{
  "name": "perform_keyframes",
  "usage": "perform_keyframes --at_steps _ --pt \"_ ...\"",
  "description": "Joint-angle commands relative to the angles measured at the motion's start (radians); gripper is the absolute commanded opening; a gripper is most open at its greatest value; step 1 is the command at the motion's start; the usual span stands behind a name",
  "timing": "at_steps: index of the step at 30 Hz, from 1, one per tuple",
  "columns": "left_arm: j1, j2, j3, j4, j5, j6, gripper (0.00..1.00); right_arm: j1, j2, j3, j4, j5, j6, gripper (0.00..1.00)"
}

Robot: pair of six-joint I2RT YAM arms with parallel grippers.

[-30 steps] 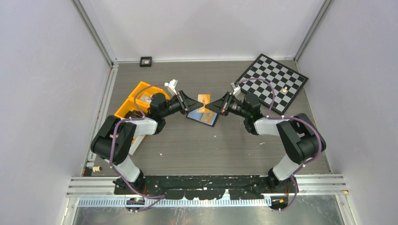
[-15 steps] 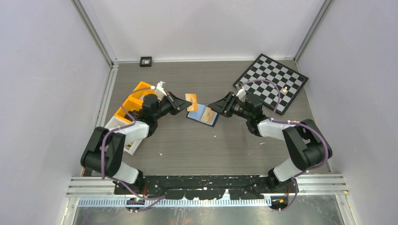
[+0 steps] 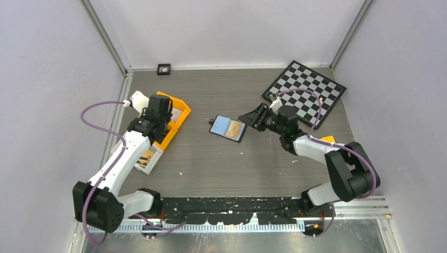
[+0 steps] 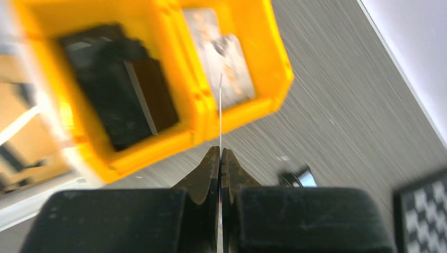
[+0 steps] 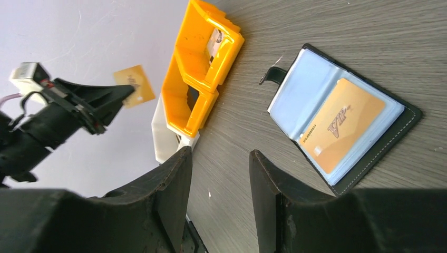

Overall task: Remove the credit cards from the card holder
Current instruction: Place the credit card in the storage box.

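Your card holder lies open and flat near the middle of the table. You can see its blue inside. One gold card sits in a clear pocket, on the half nearer your right gripper.

That gripper hangs just beside the holder. Its jaws are spread apart and there is nothing in them. Nothing lies between it and the holder.

Your left gripper is well away to the left, over the orange bin. Its jaws pinch tight on a thin orange-tan card. From the left wrist you see that card only by its edge.

The bin has two parts. One holds dark things and the other holds pale grey flat things. A white box lies against the bin's near end.

A checkerboard lies beyond the right arm, with a small pale piece on it. A small black square sits by the far wall.
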Motion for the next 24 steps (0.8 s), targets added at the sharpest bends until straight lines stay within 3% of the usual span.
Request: perform_keyframes --at_steps 1,5,11,24 --pt "0.002 0.021 0.140 -0.458 -0.390 -0.126 0.00 -0.001 -0.044 -0.001 0.015 0.018 -0.023 0.49" --pt "0.003 0.052 0.139 -0.497 -0.493 -0.164 0.00 -0.003 -0.061 -0.006 0.010 0.025 -0.030 0.49" --pt "0.028 0.120 0.218 -0.738 -0.645 -0.336 0.00 -0.001 -0.073 -0.008 0.000 0.029 -0.034 0.49" --pt "0.181 0.284 0.166 -0.650 -0.553 -0.299 0.00 -0.006 -0.078 -0.012 -0.007 0.034 -0.042 0.49"
